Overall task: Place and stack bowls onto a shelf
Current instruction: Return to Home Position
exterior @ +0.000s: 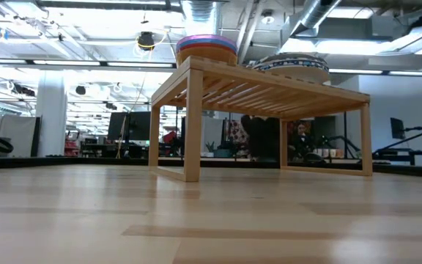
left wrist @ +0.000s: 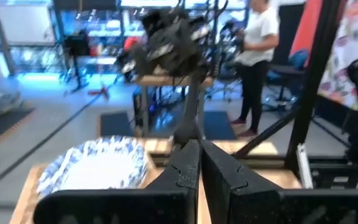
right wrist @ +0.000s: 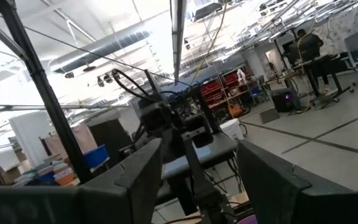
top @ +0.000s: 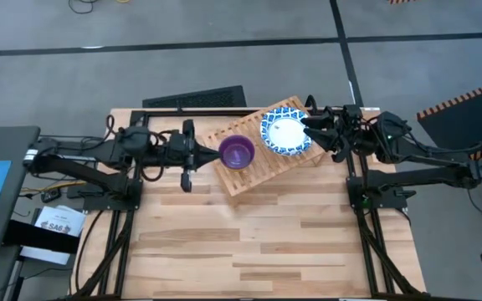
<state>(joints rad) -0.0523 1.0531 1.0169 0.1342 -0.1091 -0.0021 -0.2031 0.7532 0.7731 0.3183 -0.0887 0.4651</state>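
Observation:
The slatted wooden shelf (top: 262, 163) stands at the far middle of the table, on legs (exterior: 192, 132). A purple bowl (top: 238, 153) tops a stack of plastic bowls (exterior: 206, 45) on its left part, with an orange one showing below. The white, blue-rimmed bowls (top: 286, 134) sit stacked on its right part (exterior: 291, 64). My left gripper (top: 210, 154) is shut (left wrist: 198, 163), just left of the purple bowl and raised; the patterned bowl (left wrist: 98, 165) shows beyond it. My right gripper (top: 310, 127) is open (right wrist: 197, 168), at the patterned bowls' right rim, tipped upward.
A black slatted panel (top: 195, 98) lies at the table's far edge behind the shelf. Bare tabletop (top: 266, 242) stretches from the shelf to the near edge. People stand in the room beyond (left wrist: 257, 56). Neither gripper shows in the low view.

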